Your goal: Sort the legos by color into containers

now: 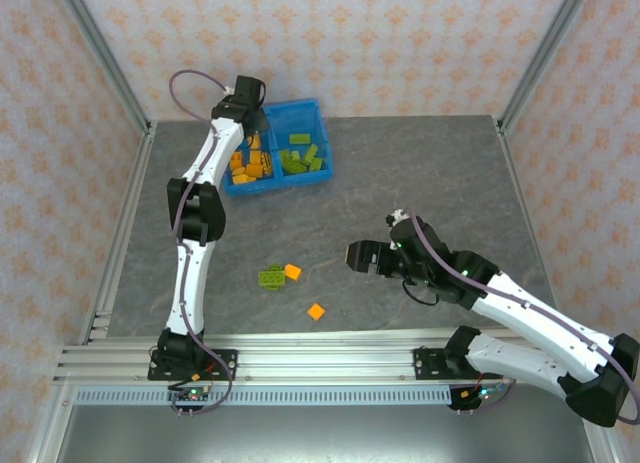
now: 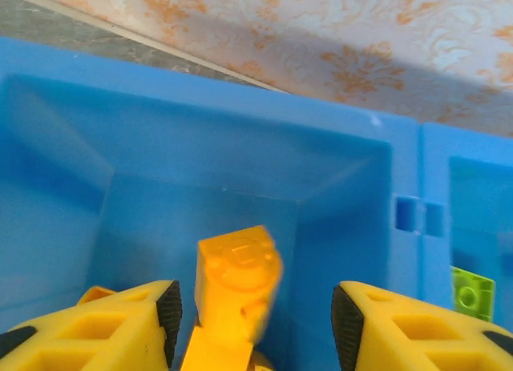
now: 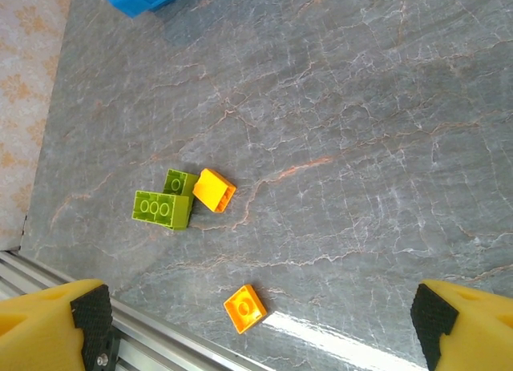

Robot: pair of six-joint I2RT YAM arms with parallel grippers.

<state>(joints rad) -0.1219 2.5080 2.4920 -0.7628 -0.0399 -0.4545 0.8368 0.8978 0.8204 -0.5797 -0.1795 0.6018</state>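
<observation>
While hovering over the blue bin (image 1: 300, 108), holds nothing with the left gripper (image 2: 256, 311): jaws wide apart, with a blurred orange brick (image 2: 236, 279) between the pads and touching neither, as if mid-drop into the compartment directly below. Heaped underneath with orange legos (image 1: 250, 165); across the divider (image 2: 406, 217), on the right-finger side, green legos (image 1: 303, 155).

As for the right gripper (image 3: 260, 339), likewise spread open and clamped on nothing, hanging above the table (image 3: 385, 147). Just ahead of the fingertips, nearly centred between them: one loose orange brick (image 3: 244, 308). Farther ahead, toward the left finger: a second orange brick (image 3: 214, 190) hard against a small green brick (image 3: 179, 181), with a longer green brick (image 3: 162, 208) butted against that one.

Possible trouble:
- **Wrong compartment:** bouncing off the heap and hopping the divider into the green side, given so full an orange side.
- **Shifted bin:** clipping the bin wall with the left fingers on the way out, and shoving the bin askew.
- **Lost brick:** on the right, closing off-centre on the near brick and squirting it toward the rail (image 3: 160, 339) just behind the fingers.
- **Mixed pick:** with the farther cluster, dragging a green neighbour along with the orange one, for want of finger room between them.
</observation>
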